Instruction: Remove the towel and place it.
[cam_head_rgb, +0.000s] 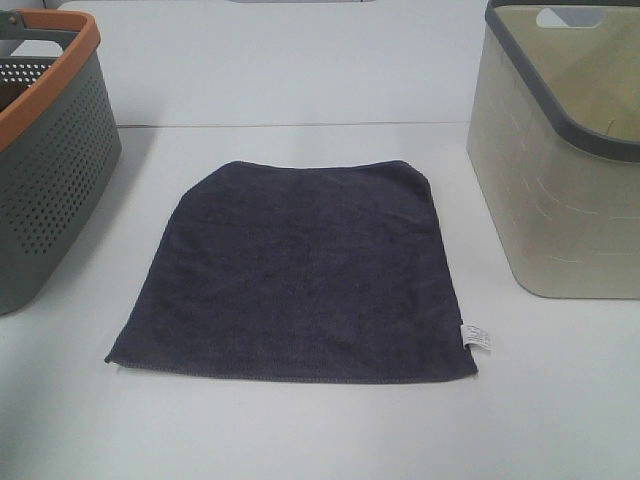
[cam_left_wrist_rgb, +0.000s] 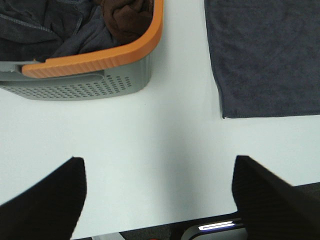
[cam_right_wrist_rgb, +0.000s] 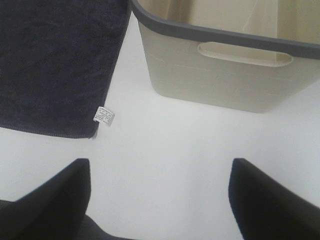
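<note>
Towel soft, limp, light; you pinch corner near tag. Both grippers spread wide, empty, clear of cloth.

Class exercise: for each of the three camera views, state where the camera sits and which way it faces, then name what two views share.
Exterior high: mounted high, facing down at the table, towel between two baskets; no robot parts.
Left wrist: on the left arm, facing down; open left claw, grey orange-rimmed basket holding dark clothes.
Right wrist: on the right arm, facing down; open right claw, beige basket, towel's white tag.
Shared: all show the towel.
</note>
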